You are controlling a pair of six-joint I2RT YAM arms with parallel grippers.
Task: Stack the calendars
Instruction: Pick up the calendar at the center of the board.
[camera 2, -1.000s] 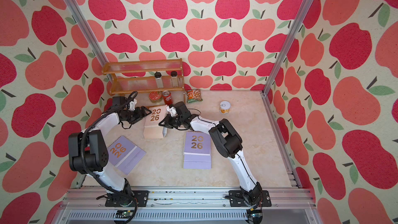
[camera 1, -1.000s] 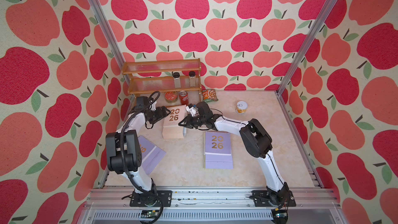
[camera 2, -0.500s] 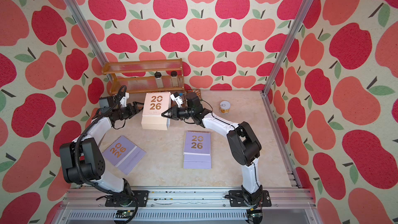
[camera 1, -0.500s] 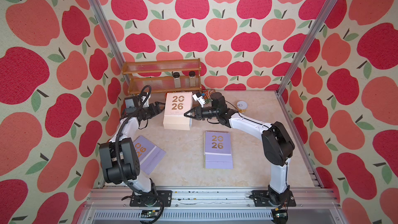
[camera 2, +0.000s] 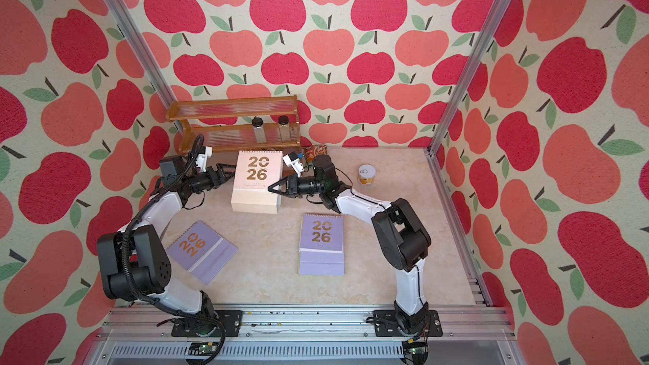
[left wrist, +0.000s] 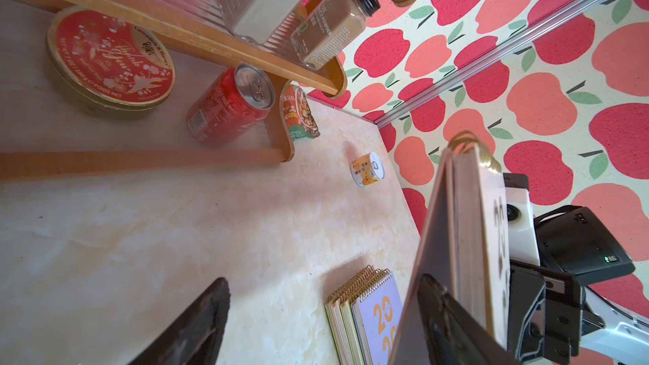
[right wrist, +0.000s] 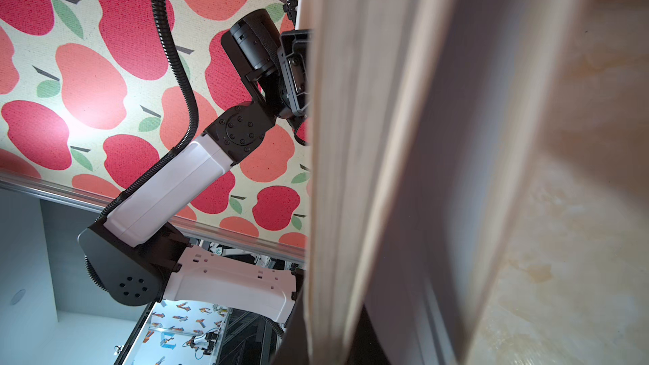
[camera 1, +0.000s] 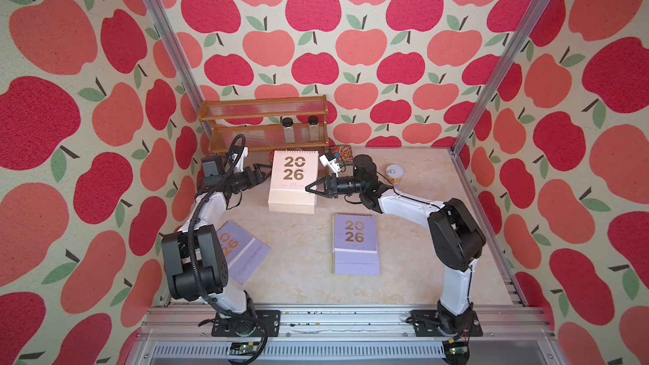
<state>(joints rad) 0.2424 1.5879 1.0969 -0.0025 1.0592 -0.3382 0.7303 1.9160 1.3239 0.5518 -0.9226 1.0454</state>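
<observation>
1. The pink calendar (camera 1: 294, 177) is now hanging higher above the surface (camera 1: 302, 293) than a second ago, at the far side, in front of the shelf (camera 1: 263, 114).
2. The right fingers (camera 1: 318, 187) are staying closed on its right edge; the left fingers (camera 1: 258, 173) are standing open at its left edge.
3. The lift is probably preparing the carry to the lilac-topped pile (camera 1: 354, 240), near and middle.

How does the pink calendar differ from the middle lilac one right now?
Colour: the pink calendar is pale pink, the lilac calendar purple.
Contact: the right tool grips the pink calendar's edge with the open left tool beside it; no tool touches the lilac calendar.
Support: the pink calendar seems lifted; the lilac calendar lies on yellow-green calendars.
Both show gold 2026 and spiral binding.
</observation>
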